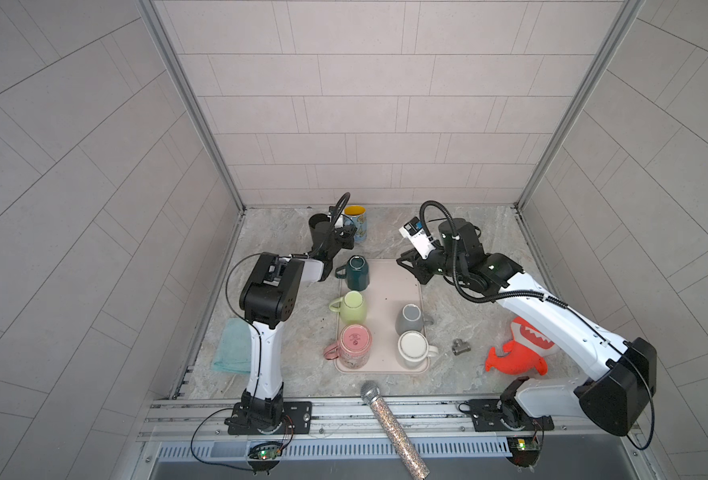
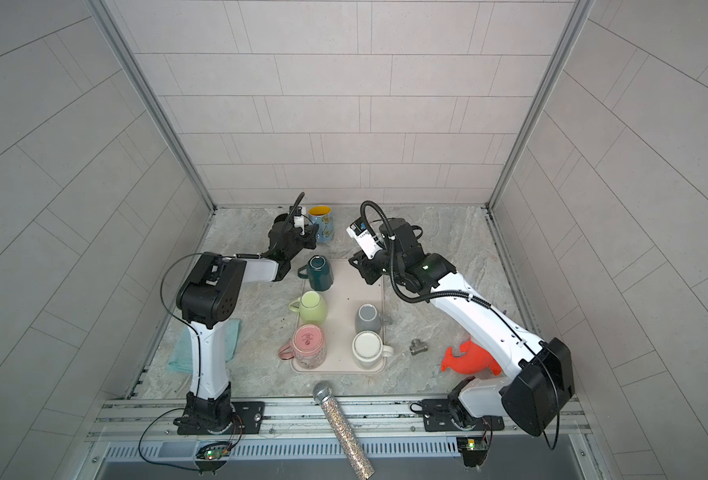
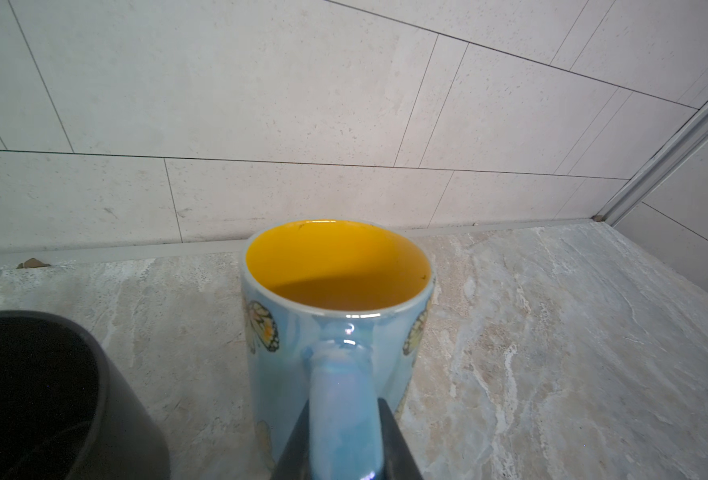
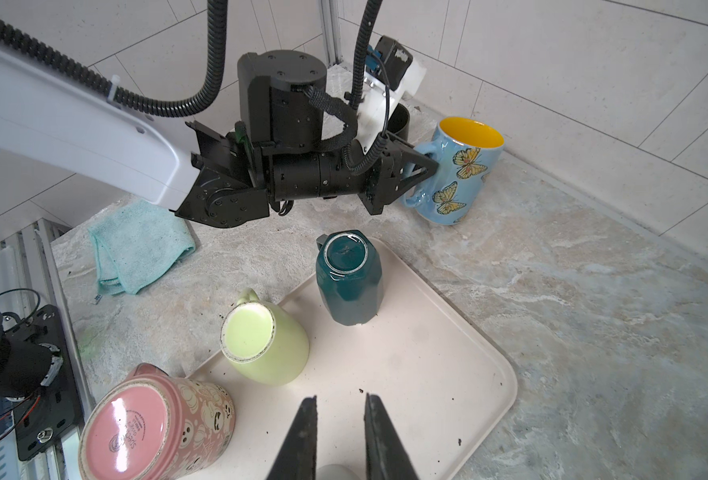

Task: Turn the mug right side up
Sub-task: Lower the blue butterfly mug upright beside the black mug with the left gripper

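Note:
The blue butterfly mug (image 1: 357, 224) (image 2: 322, 225) with a yellow inside stands mouth up at the back of the marble table, seen close in the left wrist view (image 3: 335, 286) and from the side in the right wrist view (image 4: 466, 174). My left gripper (image 1: 347, 239) (image 3: 342, 405) (image 4: 427, 166) is shut on the mug's handle, one finger on each side. The mug's base is at the table surface. My right gripper (image 1: 405, 262) (image 4: 340, 399) hangs over the far end of the beige tray (image 1: 389, 291), fingers a little apart with nothing between them.
Upside down on the tray stand a dark green mug (image 1: 357, 272), lime mug (image 1: 351, 308), pink mug (image 1: 354, 351), grey mug (image 1: 410, 319) and white mug (image 1: 412, 350). A black cup (image 1: 318, 230) stands beside the blue mug. Teal cloth (image 1: 232, 345), microphone (image 1: 389, 424), orange toy (image 1: 518, 349), metal fitting (image 1: 460, 347).

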Robot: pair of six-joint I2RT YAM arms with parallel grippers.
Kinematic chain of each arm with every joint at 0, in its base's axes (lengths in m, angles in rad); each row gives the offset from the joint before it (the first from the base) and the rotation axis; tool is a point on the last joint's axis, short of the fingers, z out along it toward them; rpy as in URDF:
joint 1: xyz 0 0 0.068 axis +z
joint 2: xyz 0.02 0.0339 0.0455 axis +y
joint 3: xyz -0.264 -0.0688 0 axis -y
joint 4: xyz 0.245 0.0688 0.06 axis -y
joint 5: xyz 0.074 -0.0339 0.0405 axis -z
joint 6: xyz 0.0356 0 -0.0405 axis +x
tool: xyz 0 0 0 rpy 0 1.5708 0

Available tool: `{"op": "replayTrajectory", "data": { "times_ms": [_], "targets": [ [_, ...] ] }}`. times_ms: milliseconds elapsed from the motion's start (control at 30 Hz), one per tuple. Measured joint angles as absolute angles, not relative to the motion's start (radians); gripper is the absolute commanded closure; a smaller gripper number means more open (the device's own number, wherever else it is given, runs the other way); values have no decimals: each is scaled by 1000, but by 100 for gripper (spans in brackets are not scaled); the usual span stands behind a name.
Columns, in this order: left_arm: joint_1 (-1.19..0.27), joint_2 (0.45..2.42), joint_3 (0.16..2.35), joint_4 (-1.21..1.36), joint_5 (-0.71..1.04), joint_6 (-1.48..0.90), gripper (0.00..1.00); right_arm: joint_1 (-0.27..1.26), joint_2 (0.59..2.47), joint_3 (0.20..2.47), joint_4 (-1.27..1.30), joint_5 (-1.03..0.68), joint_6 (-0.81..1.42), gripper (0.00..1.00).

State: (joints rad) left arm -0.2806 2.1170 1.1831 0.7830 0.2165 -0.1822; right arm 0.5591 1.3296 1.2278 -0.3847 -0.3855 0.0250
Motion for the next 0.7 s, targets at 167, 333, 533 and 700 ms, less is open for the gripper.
{"op": "replayTrajectory", "data": {
  "times_ms": [167, 333, 533, 700],
  "targets": [
    [-281, 2104, 1168, 780, 226, -183, 87, 558, 1330, 1228, -384, -385, 27, 79],
    [-281, 2091, 1150, 780, 237, -183, 84, 558, 1330, 1228, -384, -386, 28, 79],
    [-279, 2087, 1143, 780, 248, -182, 81, 558, 1330, 1228, -381, -386, 29, 79],
    [-277, 2086, 1138, 781, 255, -181, 78, 558, 1330, 1224, -372, -387, 31, 79]
  ]
}}
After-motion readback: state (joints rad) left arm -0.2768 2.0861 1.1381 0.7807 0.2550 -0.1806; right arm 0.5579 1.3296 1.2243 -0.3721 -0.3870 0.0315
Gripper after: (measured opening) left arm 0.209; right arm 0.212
